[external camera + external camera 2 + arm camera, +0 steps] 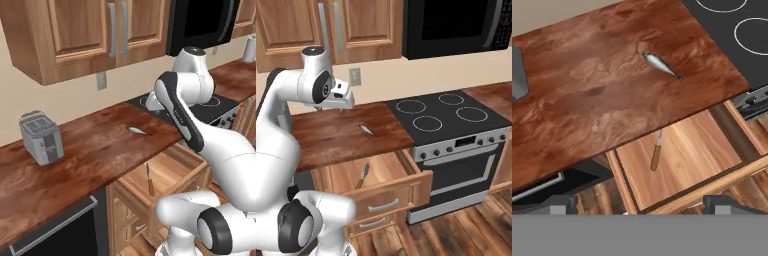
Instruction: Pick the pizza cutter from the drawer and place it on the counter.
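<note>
The pizza cutter (pixel 656 153) lies flat in the open drawer (pixel 684 155), near its back, just below the counter (pixel 602 95) edge. It looks light, stiff and thin, so the brown handle seems the best hold. The hand (pixel 342 101) hangs high above the counter, empty; how wide it stands I cannot tell.

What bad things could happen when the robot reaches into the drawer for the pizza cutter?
The slim brown-handled pizza cutter lies partly under the dark reddish-brown wood counter's edge, so the gripper might bump that edge. The cutter lies flat in the light-brown wooden drawer and looks thin, so the fingers may slip off. The small silver fish-shaped item could be grabbed by mistake.
</note>
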